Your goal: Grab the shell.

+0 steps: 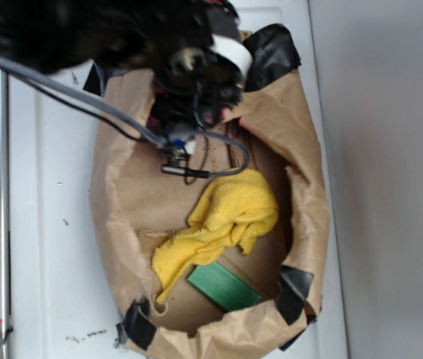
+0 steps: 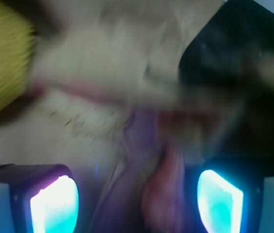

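The wrist view is blurred. A reddish-pink elongated shape, which I take for the shell (image 2: 163, 194), lies between the two glowing pads of my gripper (image 2: 137, 199). It is closer to the right pad (image 2: 219, 204) than to the left pad (image 2: 54, 206), and neither pad touches it. The jaws stand wide apart, so the gripper is open. In the exterior view the gripper (image 1: 210, 105) hangs low over the far end of the brown paper nest (image 1: 129, 194), and the arm hides the shell there.
A crumpled yellow cloth (image 1: 226, 224) lies in the middle of the nest, with a green flat block (image 1: 224, 286) on the near side of it. Black tape (image 1: 275, 52) holds the paper's corners. Raised paper walls ring the nest on a white table (image 1: 54, 224).
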`<state>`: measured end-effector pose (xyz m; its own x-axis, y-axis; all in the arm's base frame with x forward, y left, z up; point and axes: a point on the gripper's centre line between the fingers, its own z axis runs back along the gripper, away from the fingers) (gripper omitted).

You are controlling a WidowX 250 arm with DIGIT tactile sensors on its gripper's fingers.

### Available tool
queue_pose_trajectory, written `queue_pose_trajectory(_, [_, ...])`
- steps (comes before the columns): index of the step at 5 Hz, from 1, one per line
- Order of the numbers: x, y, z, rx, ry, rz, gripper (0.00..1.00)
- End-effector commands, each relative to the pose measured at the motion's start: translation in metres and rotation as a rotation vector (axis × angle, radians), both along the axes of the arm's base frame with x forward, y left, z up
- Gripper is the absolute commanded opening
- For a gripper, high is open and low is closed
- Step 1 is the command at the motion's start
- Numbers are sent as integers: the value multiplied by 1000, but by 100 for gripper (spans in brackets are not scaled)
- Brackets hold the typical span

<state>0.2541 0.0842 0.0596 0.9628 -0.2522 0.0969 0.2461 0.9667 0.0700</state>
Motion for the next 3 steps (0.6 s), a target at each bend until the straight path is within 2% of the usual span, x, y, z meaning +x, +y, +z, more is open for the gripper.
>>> queue_pose_trajectory(1, [-19,-20,36,-56,-88,-77,100])
queue_pose_trajectory(3, [-1,-34,17,-46,-97,-106,100])
